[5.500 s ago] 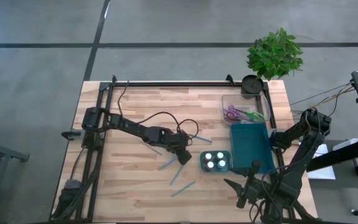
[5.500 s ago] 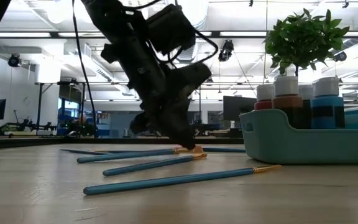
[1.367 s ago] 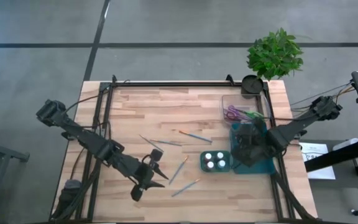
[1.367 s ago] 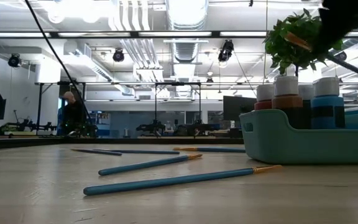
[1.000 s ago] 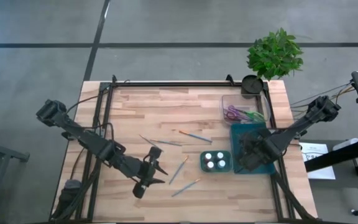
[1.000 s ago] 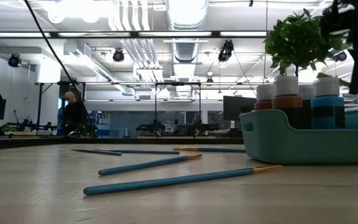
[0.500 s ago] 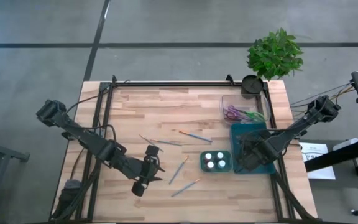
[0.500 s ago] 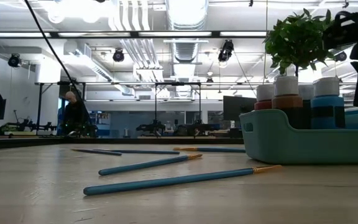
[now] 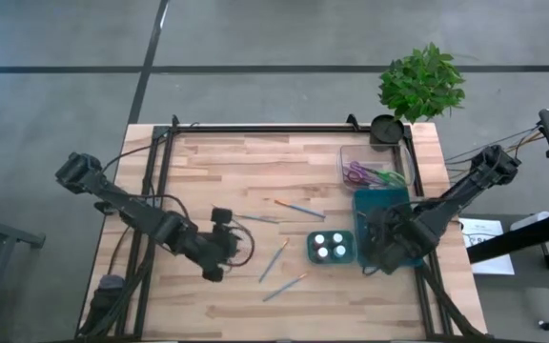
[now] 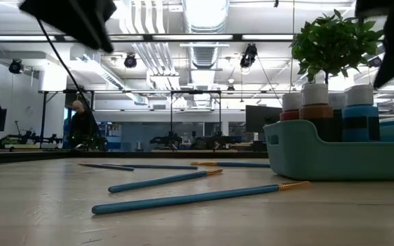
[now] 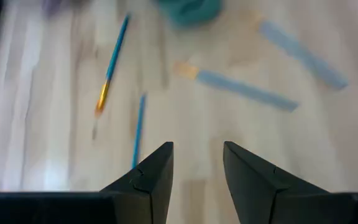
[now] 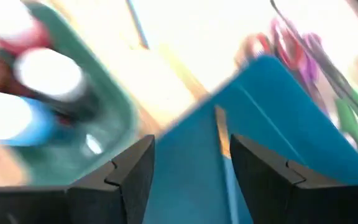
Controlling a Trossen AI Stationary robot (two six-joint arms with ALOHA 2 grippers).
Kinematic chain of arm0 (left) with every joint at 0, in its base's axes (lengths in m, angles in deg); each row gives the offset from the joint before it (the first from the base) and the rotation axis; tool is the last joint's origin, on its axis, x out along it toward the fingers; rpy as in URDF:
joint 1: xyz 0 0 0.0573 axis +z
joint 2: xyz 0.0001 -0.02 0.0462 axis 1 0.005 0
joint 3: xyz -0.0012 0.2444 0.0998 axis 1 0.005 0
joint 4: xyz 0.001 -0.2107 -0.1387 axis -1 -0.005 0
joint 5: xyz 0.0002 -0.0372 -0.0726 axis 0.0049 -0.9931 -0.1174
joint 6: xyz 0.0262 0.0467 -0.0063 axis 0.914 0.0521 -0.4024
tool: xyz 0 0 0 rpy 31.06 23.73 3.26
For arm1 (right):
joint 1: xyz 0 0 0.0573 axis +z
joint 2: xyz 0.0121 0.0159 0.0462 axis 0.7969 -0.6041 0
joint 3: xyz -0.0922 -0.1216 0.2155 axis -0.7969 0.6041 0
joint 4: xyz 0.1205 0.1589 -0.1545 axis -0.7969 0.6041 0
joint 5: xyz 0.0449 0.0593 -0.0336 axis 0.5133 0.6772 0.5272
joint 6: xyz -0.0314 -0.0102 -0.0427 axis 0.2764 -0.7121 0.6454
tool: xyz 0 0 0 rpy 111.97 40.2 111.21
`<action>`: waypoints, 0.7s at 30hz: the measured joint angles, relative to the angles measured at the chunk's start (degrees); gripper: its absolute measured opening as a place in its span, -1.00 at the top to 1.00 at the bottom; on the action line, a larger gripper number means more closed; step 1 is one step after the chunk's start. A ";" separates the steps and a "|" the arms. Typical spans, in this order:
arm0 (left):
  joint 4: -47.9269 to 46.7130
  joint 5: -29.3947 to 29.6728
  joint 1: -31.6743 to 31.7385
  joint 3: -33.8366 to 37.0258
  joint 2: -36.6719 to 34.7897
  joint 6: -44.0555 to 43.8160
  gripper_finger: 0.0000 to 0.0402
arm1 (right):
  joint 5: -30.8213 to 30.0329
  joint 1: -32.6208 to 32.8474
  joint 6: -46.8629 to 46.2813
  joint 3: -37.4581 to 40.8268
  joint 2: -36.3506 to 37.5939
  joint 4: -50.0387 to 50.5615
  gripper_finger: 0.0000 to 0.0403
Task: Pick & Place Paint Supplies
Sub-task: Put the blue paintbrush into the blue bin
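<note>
Spread apart and holding nothing, my right gripper point(image 12: 191, 163) hangs over the blue tray point(image 9: 394, 217), where a blue-handled paintbrush point(image 12: 221, 140) lies on the tray floor just ahead of my fingertips. Beside the tray sits the teal palette point(image 9: 331, 248) with its paint pots, and several more paintbrushes point(image 9: 274, 260) lie loose on the wooden table point(image 9: 255, 162). My left gripper point(image 11: 197, 169), jaws partly parted and empty, hovers above those loose brushes.
</note>
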 joint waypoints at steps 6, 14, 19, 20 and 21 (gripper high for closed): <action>-11.10 -1.80 5.47 0.40 0.03 -4.60 0.27 | -12.15 7.06 1.95 -5.34 -0.02 -4.72 -0.03; -17.03 -9.58 16.52 3.08 0.03 -5.14 0.27 | -25.62 13.88 11.88 -7.60 -0.02 -15.87 -0.03; -17.77 -12.90 21.99 9.44 0.05 1.89 0.28 | -26.71 14.32 17.19 -6.54 -0.07 -21.72 -0.03; -17.68 -13.03 22.51 10.77 0.05 3.90 0.28 | -26.71 14.32 17.57 -6.46 -0.07 -21.88 -0.03; -17.30 -12.99 22.84 12.07 0.07 6.17 0.28 | -26.71 14.30 17.72 -6.42 -0.08 -21.88 -0.03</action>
